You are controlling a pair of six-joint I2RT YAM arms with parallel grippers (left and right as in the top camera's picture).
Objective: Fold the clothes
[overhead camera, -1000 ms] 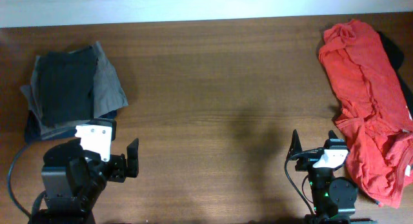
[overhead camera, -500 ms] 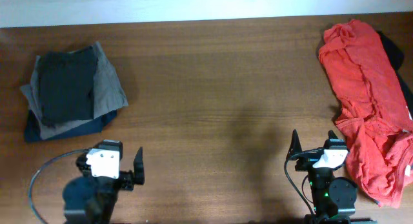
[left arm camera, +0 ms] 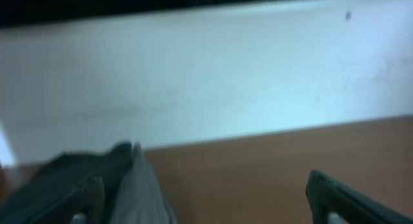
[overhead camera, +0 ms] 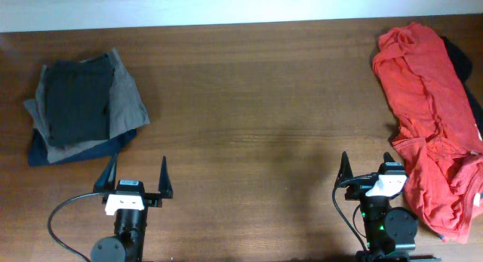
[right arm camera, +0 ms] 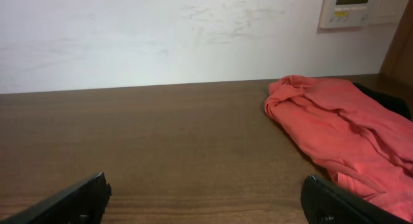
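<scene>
- Wooden table (overhead camera: 264,118) lies bare between the piles.
- Charcoal trousers (overhead camera: 75,103) atop a garment stack (overhead camera: 130,105) block the far left.
- Red garment heap (overhead camera: 426,118) fills the right edge.

left — trousers (overhead camera: 75,103) atop stack (overhead camera: 130,103) | right — garment heap (overhead camera: 426,111)

place: indoor robot test room, lab-like | bench: bare wood-grain bench (overhead camera: 249,103) against a plain white wall (right arm camera: 161,37) | fixture: wall control panel (right arm camera: 352,8) with small display | rig: 2 robot arms at near edge, left arm (overhead camera: 121,243), right arm (overhead camera: 386,228) | props: loose red garment heap (overhead camera: 430,118)
</scene>
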